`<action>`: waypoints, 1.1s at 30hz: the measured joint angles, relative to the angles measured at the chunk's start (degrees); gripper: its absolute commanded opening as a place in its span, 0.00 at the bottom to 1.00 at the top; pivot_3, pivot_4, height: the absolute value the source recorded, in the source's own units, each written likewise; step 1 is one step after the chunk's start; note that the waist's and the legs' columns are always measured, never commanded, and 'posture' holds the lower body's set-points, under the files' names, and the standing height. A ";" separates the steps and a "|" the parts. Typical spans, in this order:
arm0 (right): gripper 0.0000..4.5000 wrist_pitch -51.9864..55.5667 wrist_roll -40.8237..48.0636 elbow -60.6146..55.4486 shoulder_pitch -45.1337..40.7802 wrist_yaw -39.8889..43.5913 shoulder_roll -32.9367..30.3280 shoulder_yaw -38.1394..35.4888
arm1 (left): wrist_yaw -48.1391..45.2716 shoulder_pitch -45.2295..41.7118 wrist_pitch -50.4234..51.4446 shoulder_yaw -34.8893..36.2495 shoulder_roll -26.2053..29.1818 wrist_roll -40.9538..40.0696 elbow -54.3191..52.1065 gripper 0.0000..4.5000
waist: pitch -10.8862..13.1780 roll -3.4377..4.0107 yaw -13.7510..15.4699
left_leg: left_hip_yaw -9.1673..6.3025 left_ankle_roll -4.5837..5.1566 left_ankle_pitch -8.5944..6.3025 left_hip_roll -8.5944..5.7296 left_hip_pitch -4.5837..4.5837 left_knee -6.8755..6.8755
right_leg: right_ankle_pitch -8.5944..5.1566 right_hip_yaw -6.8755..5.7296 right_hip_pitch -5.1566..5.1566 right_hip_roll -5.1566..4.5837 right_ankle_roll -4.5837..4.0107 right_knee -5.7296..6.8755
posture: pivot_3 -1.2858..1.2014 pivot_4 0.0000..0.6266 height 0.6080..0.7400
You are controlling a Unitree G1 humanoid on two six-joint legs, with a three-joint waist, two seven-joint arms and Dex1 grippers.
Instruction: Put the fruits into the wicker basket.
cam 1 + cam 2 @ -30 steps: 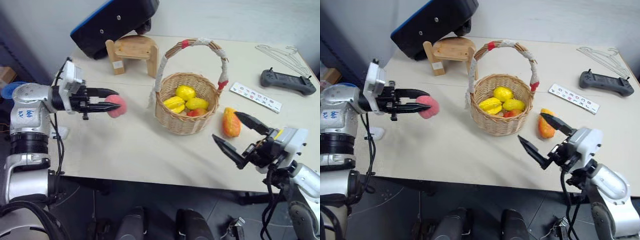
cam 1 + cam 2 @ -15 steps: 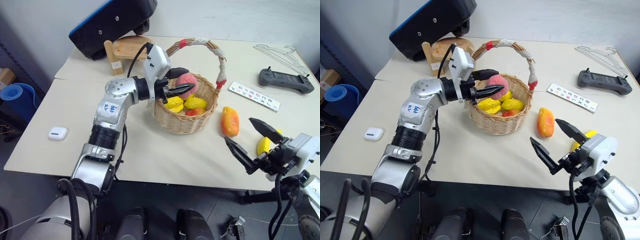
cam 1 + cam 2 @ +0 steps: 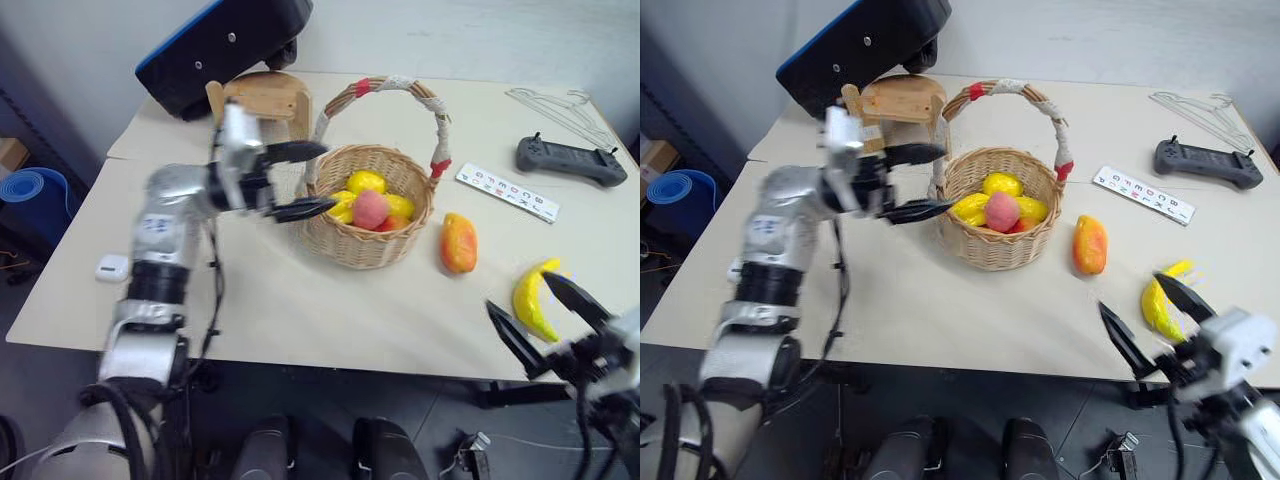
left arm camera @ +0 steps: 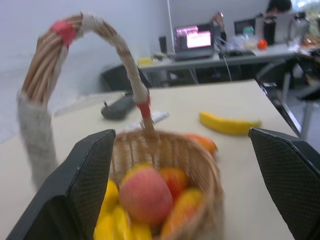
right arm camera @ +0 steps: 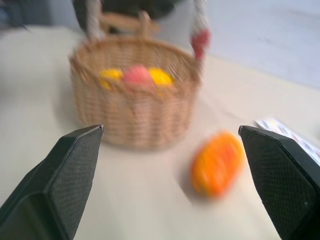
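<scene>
Now your left gripper (image 3: 300,180) sits just beside the wicker basket (image 3: 368,245) on its left side, fingers spread wide and holding nothing. You can see the pink peach (image 3: 370,208) lying inside the basket on top of the yellow lemon-like fruits (image 3: 364,181), apart from your fingers. Your right gripper (image 3: 545,320) hangs over the near right edge of the table (image 3: 300,300), its fingers also wide apart and empty. Two fruits lie outside the basket on your right: the orange-red mango (image 3: 459,243) rests on the table near the basket's right side, and the yellow banana (image 3: 528,298) lies nearer you, close to your right gripper's fingers but not touching them. Behind the basket you have a wooden stool (image 3: 265,98), and a small white case (image 3: 112,267) sits near the table's left edge.
</scene>
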 measured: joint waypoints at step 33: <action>1.00 46.36 2.45 22.13 -55.04 -22.72 -18.55 21.22 | 1.16 17.39 5.59 3.64 3.26 -4.42 -14.42 1.00 | -0.07 0.18 -0.94 | 0.04 0.18 0.11 -0.26 -0.21 -0.06 | 0.04 -0.16 -0.20 -0.72 -0.06 0.03 | 0.52 0.24 1.00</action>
